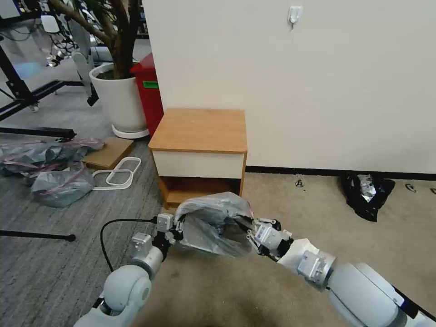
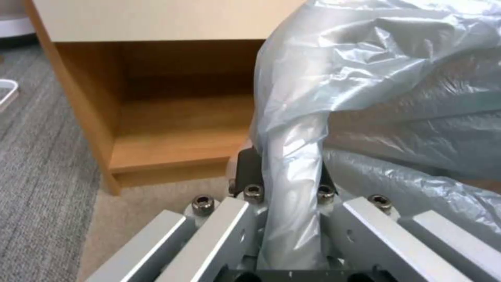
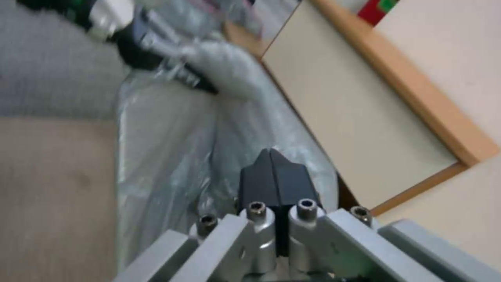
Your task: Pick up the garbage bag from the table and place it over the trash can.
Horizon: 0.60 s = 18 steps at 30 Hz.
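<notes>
The left gripper is pinching an edge of the bag and the right gripper is shut empty inside its mouth, the bag stretched left to right, mouth opening toward the robot, low over the carpet just near of the table.

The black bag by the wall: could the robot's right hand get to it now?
Probably not right now. The right hand is shut empty inside the mouth of the grey bag, which the left hand grips, stretched between them. The carpet toward the black bag looks bare, though.
</notes>
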{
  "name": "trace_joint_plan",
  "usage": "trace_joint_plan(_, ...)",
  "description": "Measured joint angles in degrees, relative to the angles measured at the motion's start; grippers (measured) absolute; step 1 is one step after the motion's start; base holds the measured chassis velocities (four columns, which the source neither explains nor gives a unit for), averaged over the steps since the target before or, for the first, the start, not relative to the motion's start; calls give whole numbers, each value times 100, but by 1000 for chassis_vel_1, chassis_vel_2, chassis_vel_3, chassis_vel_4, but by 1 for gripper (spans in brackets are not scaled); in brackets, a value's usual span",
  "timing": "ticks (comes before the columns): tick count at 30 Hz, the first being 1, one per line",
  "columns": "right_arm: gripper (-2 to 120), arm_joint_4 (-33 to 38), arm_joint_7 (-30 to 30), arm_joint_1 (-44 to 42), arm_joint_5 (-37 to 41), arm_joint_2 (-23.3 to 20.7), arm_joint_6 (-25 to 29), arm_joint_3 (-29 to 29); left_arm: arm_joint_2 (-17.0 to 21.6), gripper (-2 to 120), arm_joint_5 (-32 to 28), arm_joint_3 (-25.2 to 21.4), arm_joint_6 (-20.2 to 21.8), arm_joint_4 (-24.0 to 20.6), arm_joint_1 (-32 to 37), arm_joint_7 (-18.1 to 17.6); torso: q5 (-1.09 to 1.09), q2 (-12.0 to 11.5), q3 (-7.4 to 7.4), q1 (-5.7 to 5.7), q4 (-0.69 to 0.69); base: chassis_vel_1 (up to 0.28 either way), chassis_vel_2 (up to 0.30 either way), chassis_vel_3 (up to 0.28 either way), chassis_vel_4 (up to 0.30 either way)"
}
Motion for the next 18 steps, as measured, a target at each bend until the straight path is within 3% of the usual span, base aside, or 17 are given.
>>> trace_joint_plan(9, 0, -396, -391, 725, -724, 31, -460, -842, -140, 2, 327, 280, 10, -80, 54, -62, 0, 0, 0, 0, 0, 0, 0, 0, 0)
trace_joint_plan(18, 0, -888, -716, 1387, -974, 225, -931, -1524, -210, 2, 432, 418, 18, -78, 73, -63, -1, 0, 0, 0, 0, 0, 0, 0, 0)
